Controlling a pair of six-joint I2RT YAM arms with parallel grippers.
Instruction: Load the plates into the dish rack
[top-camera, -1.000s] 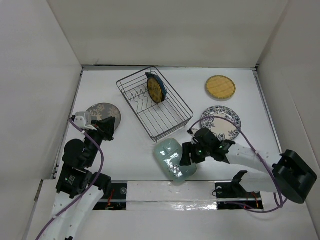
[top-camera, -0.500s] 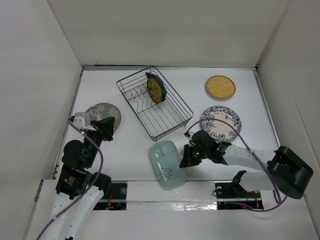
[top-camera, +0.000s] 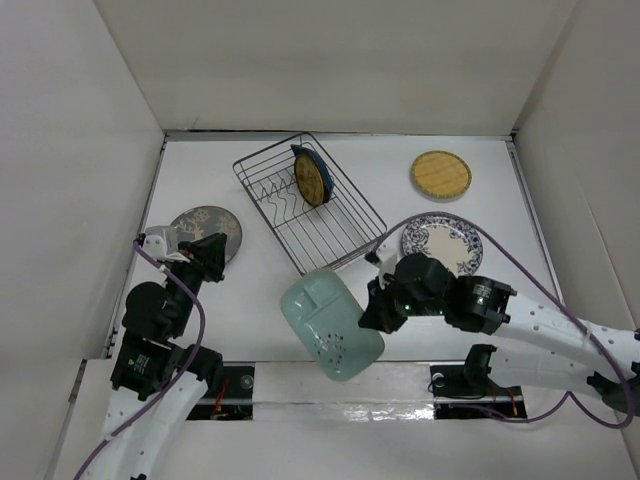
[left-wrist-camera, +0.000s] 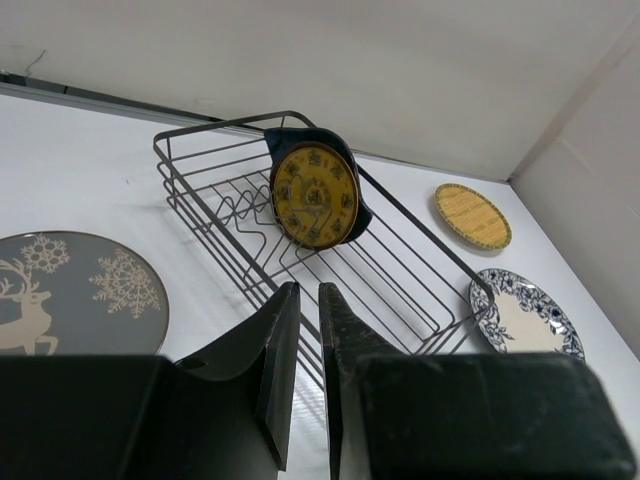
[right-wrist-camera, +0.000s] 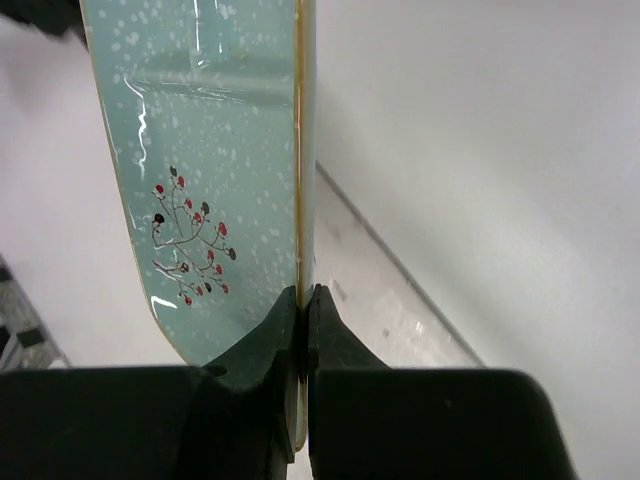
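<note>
Pinching the pale green plate (top-camera: 328, 325) by its rim, the right gripper (top-camera: 372, 305) holds it tilted just in front of the dish rack (top-camera: 345, 240) — an edge grip probably so that it can stand between the tines. The left gripper (top-camera: 213, 251), nearly closed and empty, waits near the grey plate (top-camera: 200, 220).

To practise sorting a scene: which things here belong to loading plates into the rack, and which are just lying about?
Belong to the job:
dish rack
green plate
grey plate
patterned plate
yellow plate on the table
yellow plate in the rack
blue plate

Just lying about:
purple cable
</note>
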